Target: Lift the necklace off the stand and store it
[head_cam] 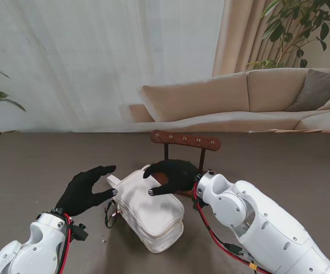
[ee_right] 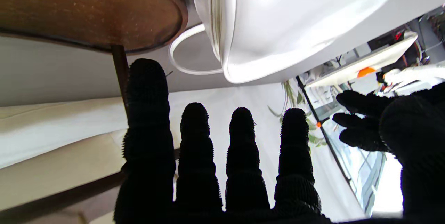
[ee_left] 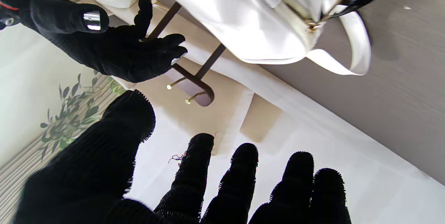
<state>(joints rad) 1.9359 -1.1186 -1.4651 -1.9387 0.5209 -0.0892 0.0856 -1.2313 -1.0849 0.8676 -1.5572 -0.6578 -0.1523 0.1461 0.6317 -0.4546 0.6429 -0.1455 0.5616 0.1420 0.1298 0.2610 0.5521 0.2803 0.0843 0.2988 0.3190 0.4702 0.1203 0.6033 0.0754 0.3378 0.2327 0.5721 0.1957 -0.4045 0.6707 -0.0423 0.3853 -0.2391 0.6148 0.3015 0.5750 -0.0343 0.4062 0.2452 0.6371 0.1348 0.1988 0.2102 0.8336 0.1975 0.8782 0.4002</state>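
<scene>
White unbranded bag [head_cam: 151, 212], wooden stand [head_cam: 185, 140]

A: Where's the bag [head_cam: 151, 212]?

B: Mid-table [head_cam: 33, 165], nearer to me than the stand [head_cam: 185, 140], which sits just behind it.

A: Hands?

B: Left hand [head_cam: 85, 190] left of the bag, just beside it. Right hand [head_cam: 173, 176] over the bag's far right corner, in front of the stand.

A: Beyond the table?

B: Sofa [head_cam: 250, 100], far right.

Stand view: high behind both arms, looking down over the counter [head_cam: 33, 165] toward a sofa [head_cam: 256, 97]. Wrist views: close, upside down, looking along the fingers. Shared by all three: white bag [head_cam: 151, 208] [ee_left: 243, 15] [ee_right: 278, 18] and wooden stand [head_cam: 185, 140] [ee_left: 194, 78] [ee_right: 87, 8].
</scene>
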